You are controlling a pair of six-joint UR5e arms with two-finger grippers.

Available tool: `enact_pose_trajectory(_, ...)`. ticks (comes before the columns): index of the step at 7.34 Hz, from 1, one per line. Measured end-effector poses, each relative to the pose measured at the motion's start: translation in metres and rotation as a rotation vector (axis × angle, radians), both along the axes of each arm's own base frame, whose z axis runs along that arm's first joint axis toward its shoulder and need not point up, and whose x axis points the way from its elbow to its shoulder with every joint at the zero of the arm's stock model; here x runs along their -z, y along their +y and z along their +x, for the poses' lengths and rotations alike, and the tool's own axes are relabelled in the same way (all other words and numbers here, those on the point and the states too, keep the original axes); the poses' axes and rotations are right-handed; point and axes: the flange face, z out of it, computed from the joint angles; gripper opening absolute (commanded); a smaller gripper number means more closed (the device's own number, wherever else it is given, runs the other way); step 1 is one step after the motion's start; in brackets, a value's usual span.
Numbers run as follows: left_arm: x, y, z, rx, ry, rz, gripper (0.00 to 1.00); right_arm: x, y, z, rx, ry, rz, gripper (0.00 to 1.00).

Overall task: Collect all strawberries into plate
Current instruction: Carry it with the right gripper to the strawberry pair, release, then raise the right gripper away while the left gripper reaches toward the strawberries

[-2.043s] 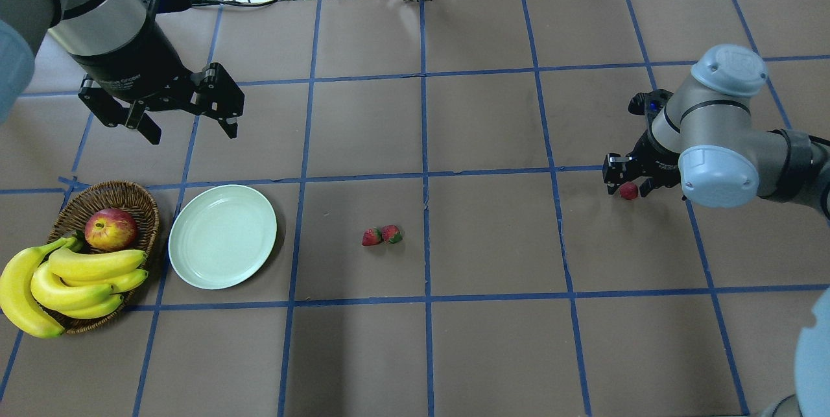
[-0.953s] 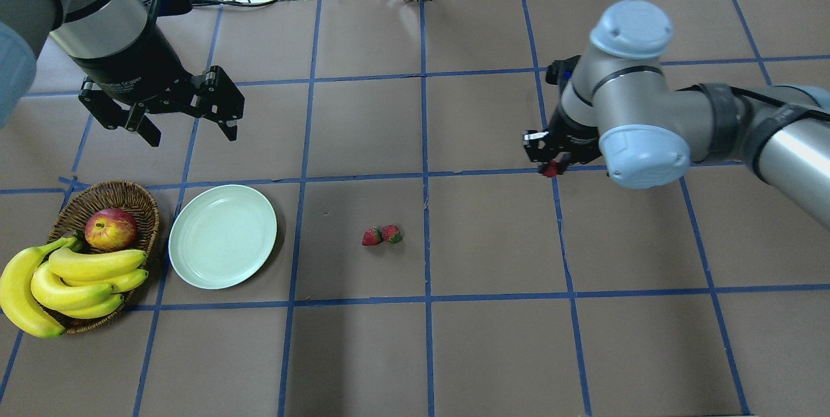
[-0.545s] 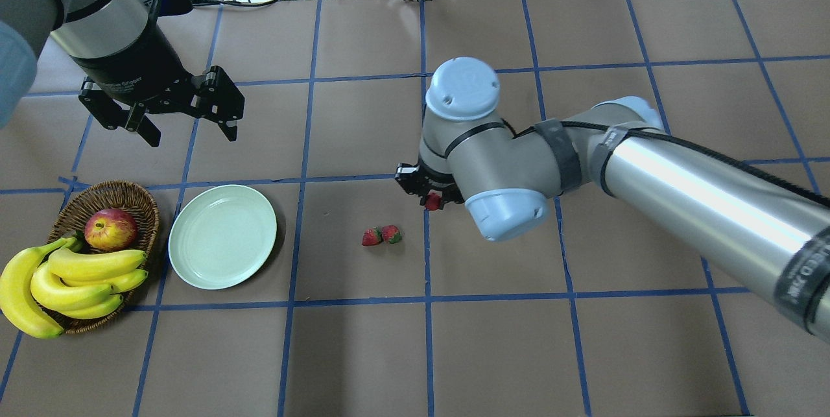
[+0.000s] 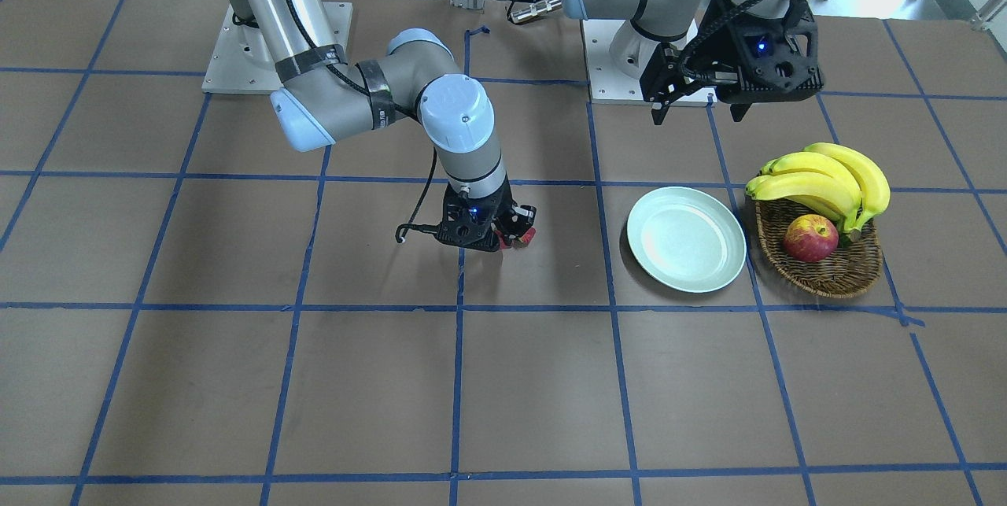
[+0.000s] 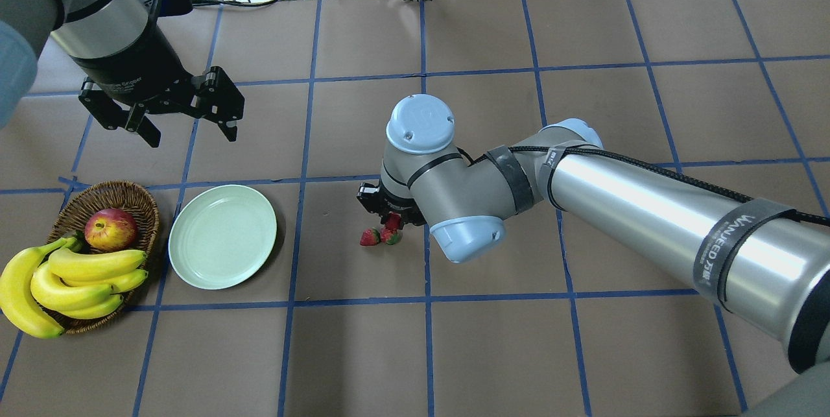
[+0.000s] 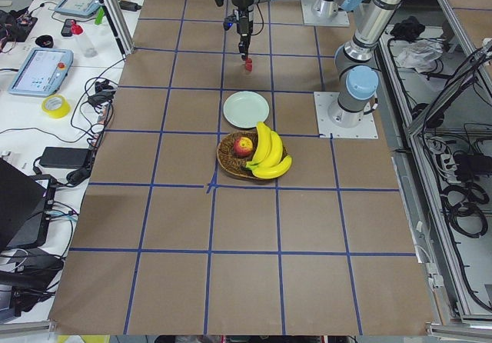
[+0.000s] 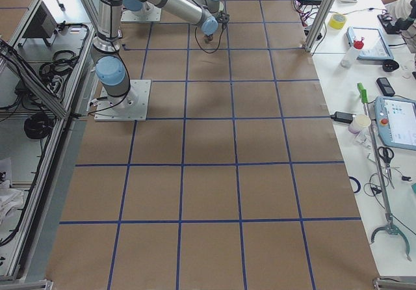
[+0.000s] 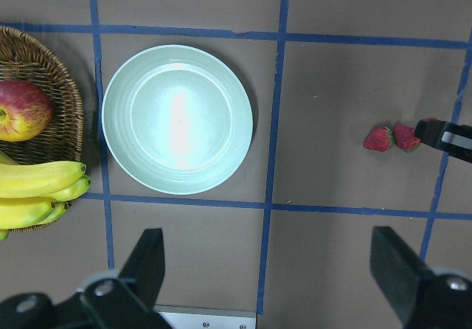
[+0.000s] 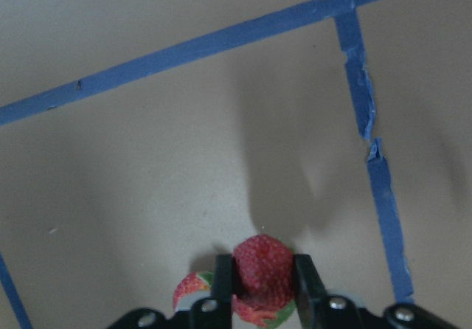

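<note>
Overhead, right gripper [image 5: 390, 221], fingers clamped on one strawberry [image 9: 263, 266], just above two more strawberries [image 8: 380, 139] on the bench [image 5: 493, 352], plate [image 5: 222, 236] at nine o'clock, well apart, left gripper [image 5: 192, 135] at plate's eleven o'clock, fingers spread wide.

"Gripper" printed on left gripper [image 5: 194, 138]

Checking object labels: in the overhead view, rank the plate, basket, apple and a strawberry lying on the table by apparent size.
Largest: plate and basket, about alike; bananas hide part of the basket.
Then: apple.
Smallest: strawberry.
</note>
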Motion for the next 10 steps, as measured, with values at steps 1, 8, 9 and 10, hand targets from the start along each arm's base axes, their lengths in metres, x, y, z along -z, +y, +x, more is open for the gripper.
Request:
enact_pose_trajectory(1, 0.001, 0.0, 0.0, 0.0, -0.001, 0.002, 1.0, 0.001, -0.002, 0.002, 0.0, -0.002, -0.005, 0.94)
enact_pose_trajectory(8, 0.022, -0.016, 0.01, -0.022, -0.021, 0.036, 1.0, -0.066, -0.045, -0.062, -0.122, 0.089, -0.071, 1.0)
enact_pose_trajectory(9, 0.037, -0.022, 0.01, -0.031, -0.02, 0.032, 1.0, -0.089, -0.063, -0.118, -0.152, 0.126, -0.047, 1.0)
enact_pose_trajectory(10, 0.056, -0.026, 0.007, -0.048, -0.007, 0.016, 1.0, -0.116, -0.073, -0.17, -0.195, 0.159, -0.046, 1.0)
